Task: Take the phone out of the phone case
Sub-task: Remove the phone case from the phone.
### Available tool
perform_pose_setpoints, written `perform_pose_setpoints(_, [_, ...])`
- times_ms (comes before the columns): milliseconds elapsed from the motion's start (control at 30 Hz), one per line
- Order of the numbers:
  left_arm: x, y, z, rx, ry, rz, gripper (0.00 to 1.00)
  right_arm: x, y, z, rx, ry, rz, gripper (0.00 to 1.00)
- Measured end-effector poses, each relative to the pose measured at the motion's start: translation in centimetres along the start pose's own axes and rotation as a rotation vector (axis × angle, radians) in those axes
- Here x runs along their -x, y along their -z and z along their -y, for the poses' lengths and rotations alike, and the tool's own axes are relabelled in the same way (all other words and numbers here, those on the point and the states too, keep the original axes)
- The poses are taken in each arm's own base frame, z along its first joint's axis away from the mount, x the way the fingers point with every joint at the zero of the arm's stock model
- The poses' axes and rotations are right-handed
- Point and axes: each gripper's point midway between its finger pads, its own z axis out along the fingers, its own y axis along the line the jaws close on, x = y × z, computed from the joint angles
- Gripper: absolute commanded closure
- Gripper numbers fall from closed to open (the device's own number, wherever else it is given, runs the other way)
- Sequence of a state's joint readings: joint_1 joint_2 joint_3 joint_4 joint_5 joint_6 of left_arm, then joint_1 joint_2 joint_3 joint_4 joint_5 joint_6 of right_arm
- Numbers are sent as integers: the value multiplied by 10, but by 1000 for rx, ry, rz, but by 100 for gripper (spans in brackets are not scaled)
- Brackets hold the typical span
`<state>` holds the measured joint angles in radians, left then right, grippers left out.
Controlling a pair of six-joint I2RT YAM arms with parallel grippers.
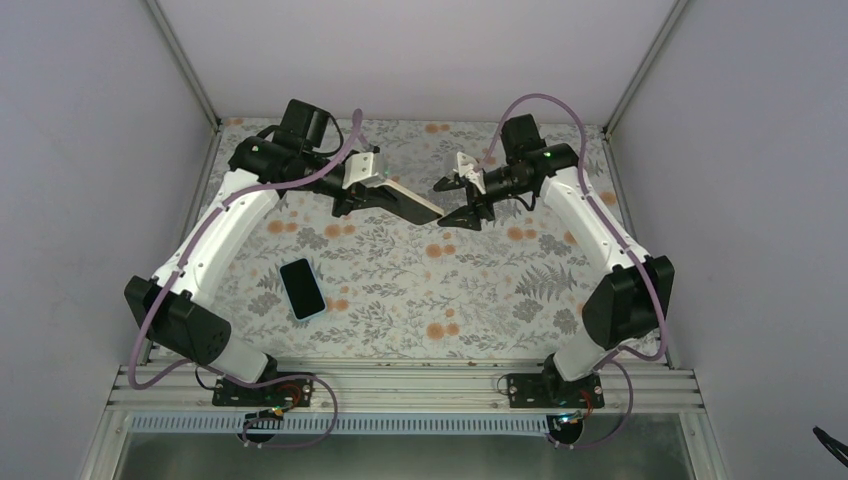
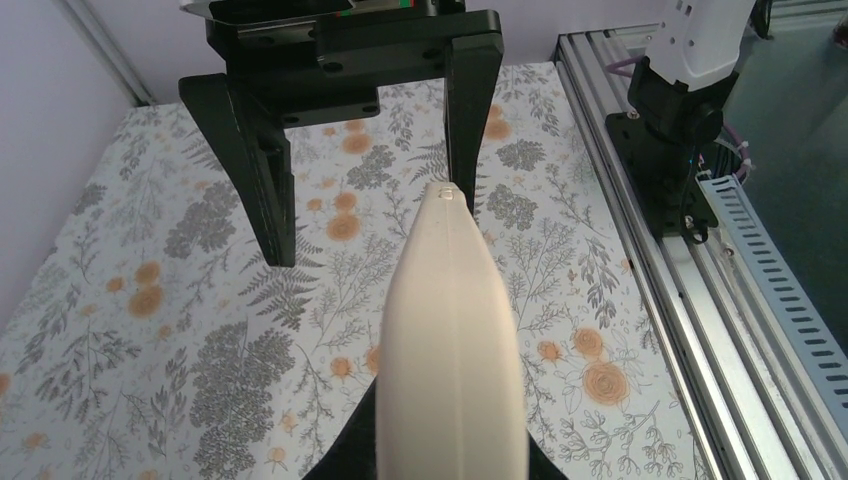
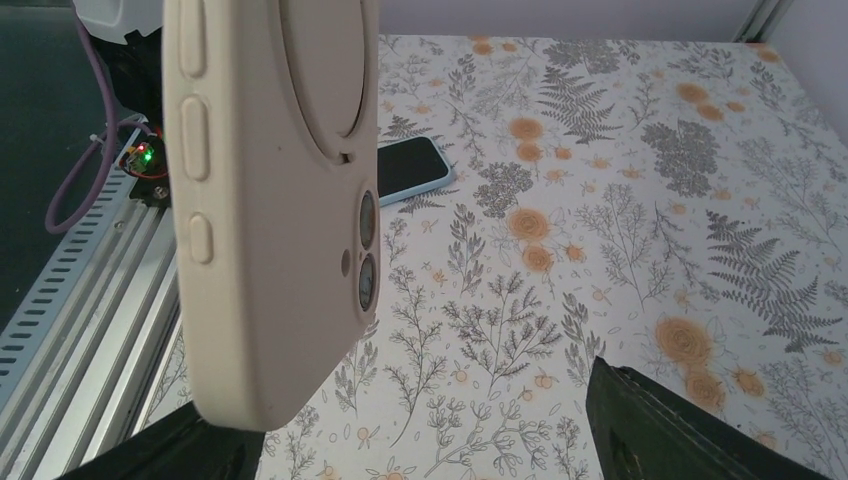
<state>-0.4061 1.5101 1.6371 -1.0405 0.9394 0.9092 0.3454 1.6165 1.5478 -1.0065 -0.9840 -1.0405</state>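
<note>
Nearest us, a second phone (image 1: 302, 288) lies flat on the floral tabletop (image 1: 480, 300), well apart from the work. Further out, our left hand (image 1: 358, 192) is clamped on one end of the phone case (image 1: 408, 203). It holds the case aloft so the free end meets our right hand (image 1: 447, 203), whose jaws stand wide either side of it, gripping nothing. The phone (image 3: 366, 282) looks seated inside the case, its lenses filling the cutout. Pale walls (image 1: 400, 50) close the back.

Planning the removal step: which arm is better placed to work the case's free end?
Right: the right fingers stand open around the phone case's free end; the left fingers are shut, holding it aloft.
</note>
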Motion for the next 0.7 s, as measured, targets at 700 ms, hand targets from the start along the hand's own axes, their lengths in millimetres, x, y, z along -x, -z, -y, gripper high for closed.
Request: perform_pose_setpoints(700, [-5, 3, -3, 22, -48, -35, 98, -6, -9, 14, 17, -73, -10, 20])
